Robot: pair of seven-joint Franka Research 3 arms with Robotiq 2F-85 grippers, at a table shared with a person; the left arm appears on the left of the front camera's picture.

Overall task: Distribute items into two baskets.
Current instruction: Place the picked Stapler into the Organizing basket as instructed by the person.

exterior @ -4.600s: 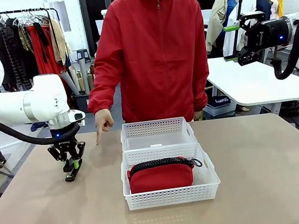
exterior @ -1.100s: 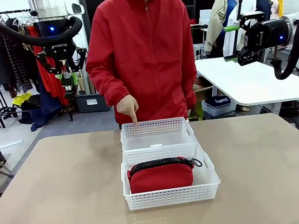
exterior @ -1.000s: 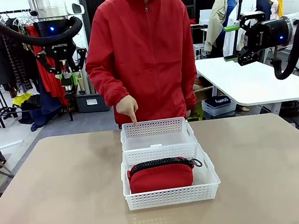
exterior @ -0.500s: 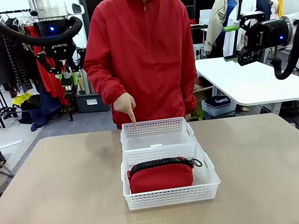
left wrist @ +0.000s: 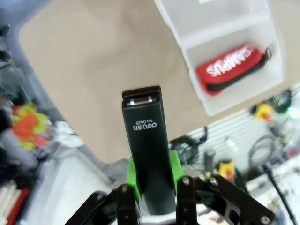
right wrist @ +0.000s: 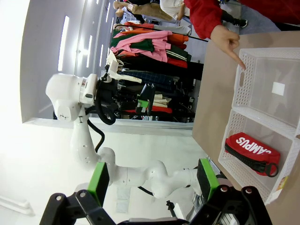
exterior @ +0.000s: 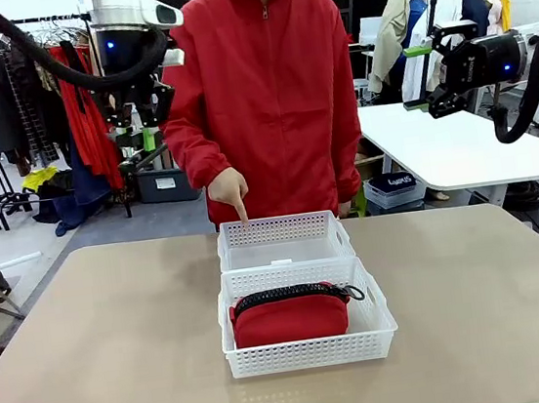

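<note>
While I watch front view: two white baskets touch end to end mid-table. Near basket (exterior: 309,339) holds red pouch (exterior: 289,316), zipper up. Far basket (exterior: 283,241) holds only small white label; person's hand (exterior: 229,188) points finger down at its far-left rim. Left gripper (exterior: 144,143) high above table's left side, pads pinching black stapler (left wrist: 147,140); stapler hard to make out from front. Right gripper (right wrist: 153,180) raised at right, fingers spread, nothing between them.

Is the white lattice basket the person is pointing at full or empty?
Empty. The far white lattice basket holds only a small white label, while the red fabric pouch sits in the near basket.
</note>
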